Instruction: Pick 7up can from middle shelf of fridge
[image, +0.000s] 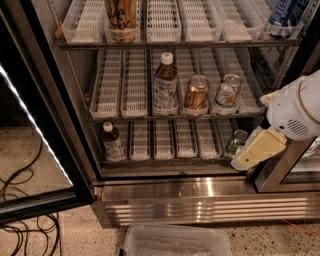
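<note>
Cylindrical silver-and-green 7up can stands on the wire middle shelf with white slotted trays. Cream, blocky pincer at lower right; whether apart or together cannot be told.

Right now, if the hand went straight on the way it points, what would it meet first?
Probably the ribbed steel base, below the bottom shelf. The hand, at right, points down-left, well under the 7up can. Depth is unclear.
</note>
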